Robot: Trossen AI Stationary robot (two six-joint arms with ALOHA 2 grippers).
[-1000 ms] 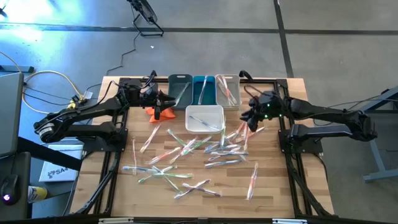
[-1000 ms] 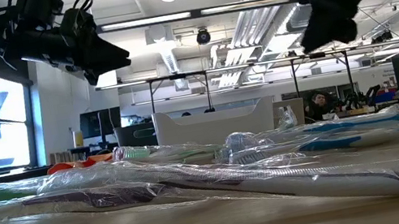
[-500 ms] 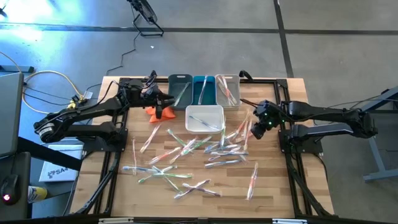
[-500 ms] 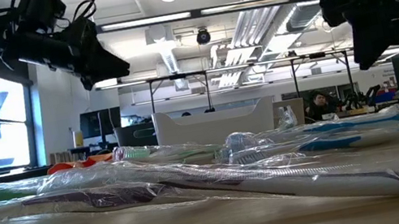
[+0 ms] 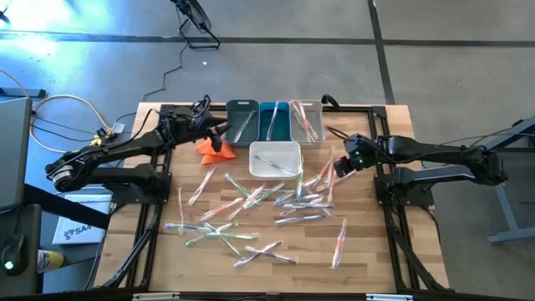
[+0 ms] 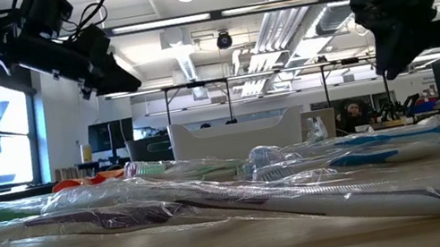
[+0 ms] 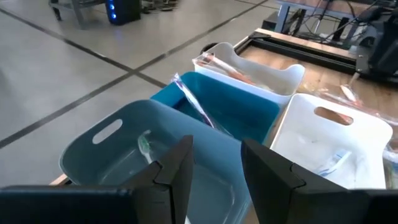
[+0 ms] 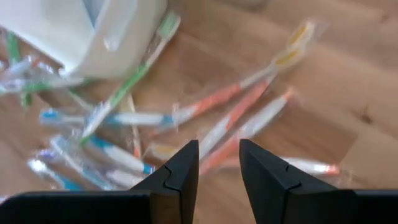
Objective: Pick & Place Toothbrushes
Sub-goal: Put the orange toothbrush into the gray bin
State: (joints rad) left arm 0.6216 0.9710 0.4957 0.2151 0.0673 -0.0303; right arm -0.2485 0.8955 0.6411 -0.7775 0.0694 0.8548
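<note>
Most toothbrushes (image 5: 251, 201) lay scattered in their wrappers across the wooden table (image 5: 368, 259), a few already in the grey-blue bin (image 5: 241, 122), teal bin (image 5: 272, 121), clear bin (image 5: 306, 122) and white bin (image 5: 275, 159). Within a second the right gripper (image 5: 343, 165) had swung from the clear bin's side down over the orange-handled brushes (image 8: 236, 124), fingers parted and empty, probably lining up a pick. The left gripper (image 5: 219, 127), also parted and empty, had edged from the orange cloth (image 5: 211, 149) toward the grey-blue bin.
</note>
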